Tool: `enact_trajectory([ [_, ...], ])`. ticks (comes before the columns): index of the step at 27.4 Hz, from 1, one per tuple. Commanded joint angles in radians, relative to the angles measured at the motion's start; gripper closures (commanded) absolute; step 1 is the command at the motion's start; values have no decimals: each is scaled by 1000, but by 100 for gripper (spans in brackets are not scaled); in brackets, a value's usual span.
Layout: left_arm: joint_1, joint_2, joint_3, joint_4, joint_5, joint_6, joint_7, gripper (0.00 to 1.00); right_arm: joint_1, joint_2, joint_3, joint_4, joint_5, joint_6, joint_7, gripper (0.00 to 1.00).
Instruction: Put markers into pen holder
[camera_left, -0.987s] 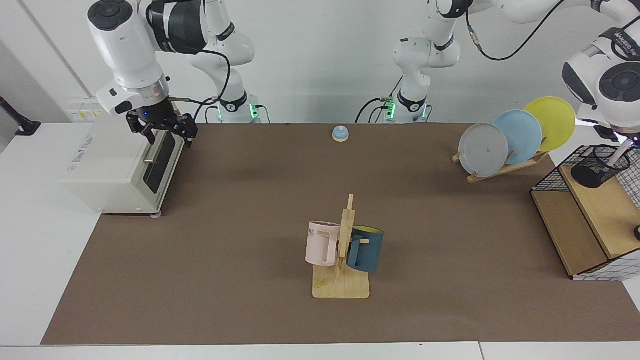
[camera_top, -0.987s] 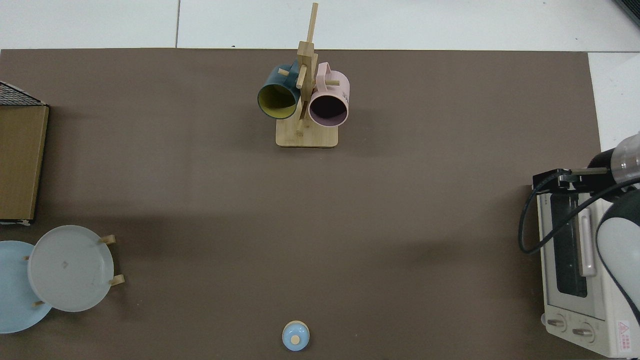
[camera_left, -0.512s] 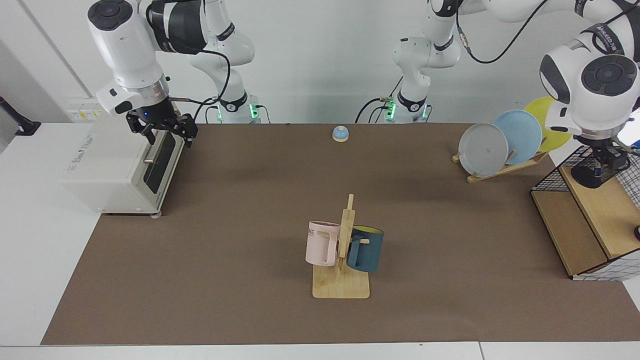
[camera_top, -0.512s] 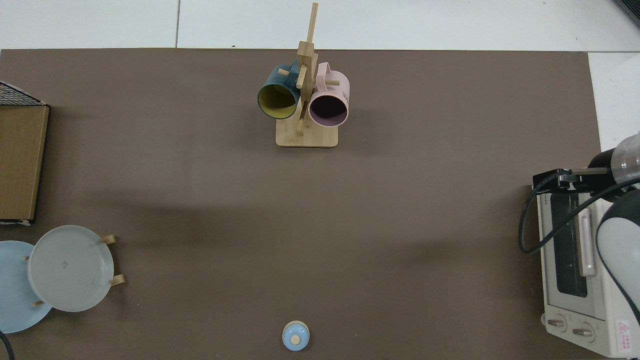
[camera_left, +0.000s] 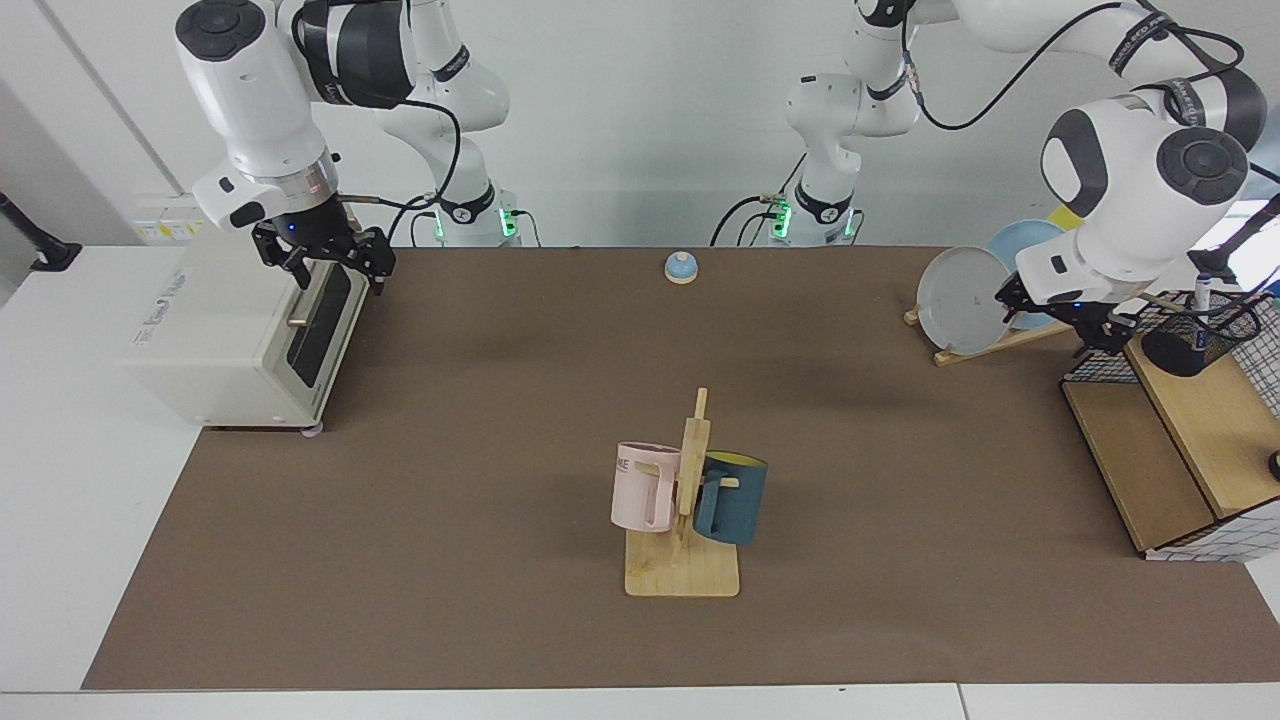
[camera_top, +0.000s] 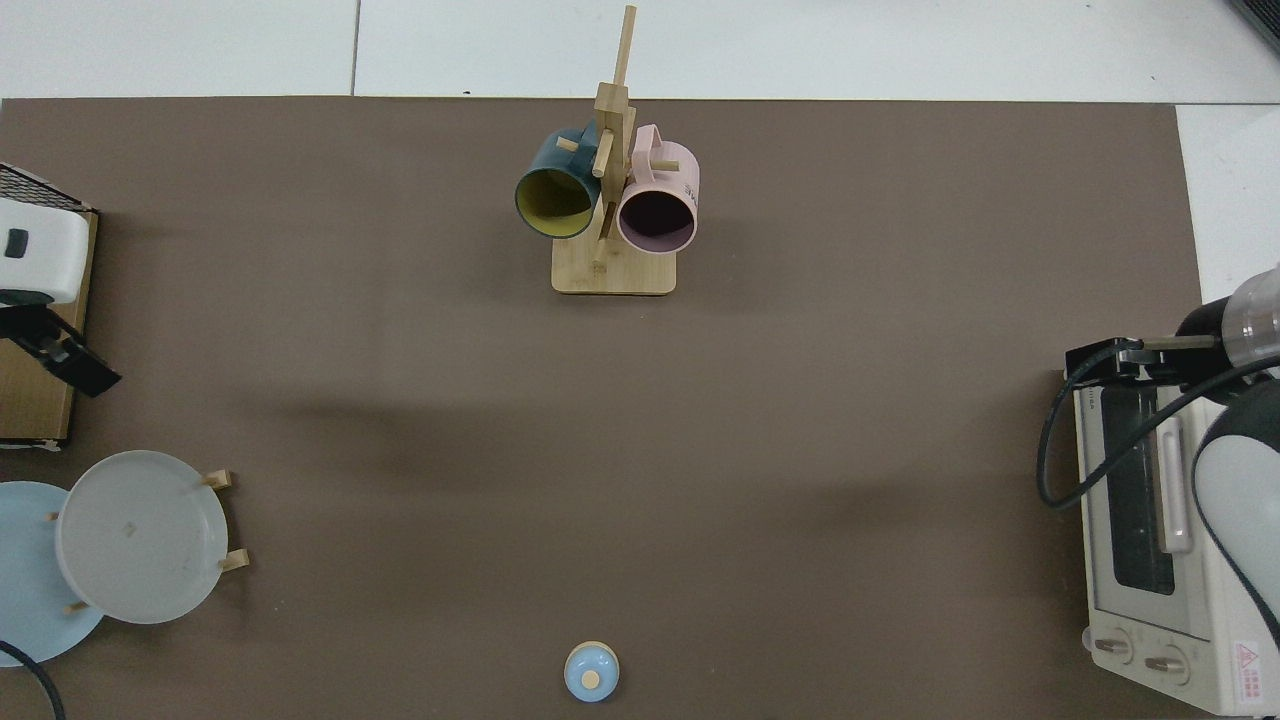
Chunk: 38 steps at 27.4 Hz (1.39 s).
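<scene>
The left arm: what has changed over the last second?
The left gripper let go of the marker, which now stands in the pen holder, and drew back toward the plates. The right gripper, by the oven, and the mugs stayed put.

A robotics lab staged as a mock kitchen: two white Franka arms (camera_left: 250, 110) bolted behind a table (camera_left: 60, 480) draped in a brown mat (camera_left: 480, 480), with a toaster oven (camera_left: 240, 340), a wooden mug tree (camera_left: 685, 520), a plate rack (camera_left: 1000, 340) and a call bell (camera_left: 681, 267) laid out before bare white walls.
</scene>
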Motion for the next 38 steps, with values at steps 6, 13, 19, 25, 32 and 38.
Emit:
enact_trajectory([
  [6,0,-73,-53,-92,-106,60,-405,0,-14,-12,8,-4,4,-1,-27,0],
  [13,192,-91,-255,-69,-132,80,-488,0,-14,-12,8,-4,4,-1,-27,0],
  [19,160,-137,-251,-29,-133,56,-603,0,-14,-12,8,-4,4,-1,-27,0],
  [25,140,-143,-245,11,-134,24,-631,0,-14,-10,8,-4,4,-1,-27,0],
  [32,140,-145,-243,4,-141,11,-682,0,-14,-12,8,-4,4,-1,-27,0],
  [38,140,-146,-242,1,-140,13,-685,0,-14,-12,8,-4,4,-1,-27,0],
])
